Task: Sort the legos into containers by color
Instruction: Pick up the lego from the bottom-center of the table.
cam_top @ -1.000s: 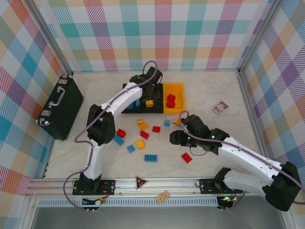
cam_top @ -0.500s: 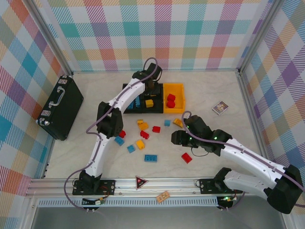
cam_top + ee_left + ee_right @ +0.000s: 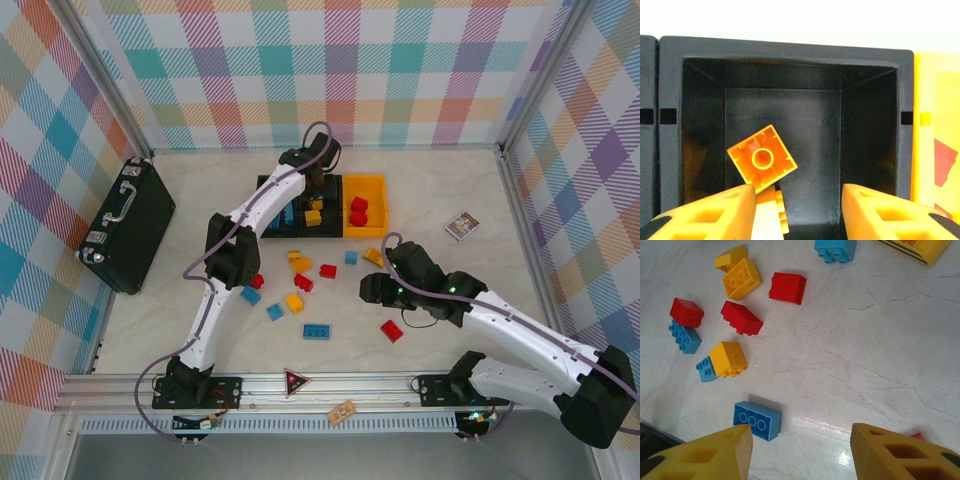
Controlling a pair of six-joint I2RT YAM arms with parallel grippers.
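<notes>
- The left hand (image 3: 797, 202) hangs straight above the middle black bin (image 3: 785, 47), its fingers spread and pinching nothing.
- A yellow-orange brick (image 3: 762, 159) lies tilted inside the middle black bin, hollow side up. It sits at the edge of the left fingertip, and I cannot tell whether the two touch.
- The yellow-orange bin (image 3: 365, 179) is joined to the right side of the middle black bin and holds red bricks (image 3: 358, 210).
- The left black bin (image 3: 268, 228) is joined to the other side of the middle black bin, with a blue brick (image 3: 288, 215) in it.
- Loose bricks (image 3: 741, 318) in red, blue and yellow-orange lie scattered on the desk (image 3: 450, 180), nearer the arm bases than the middle black bin.
- The right hand (image 3: 800, 450) hovers over the desk, nearer the bases and right of the middle black bin. Its fingers are spread with nothing between them, and a long blue brick (image 3: 756, 420) lies just beside its left finger.
- A black case (image 3: 125, 225) lies well left of the middle black bin.
</notes>
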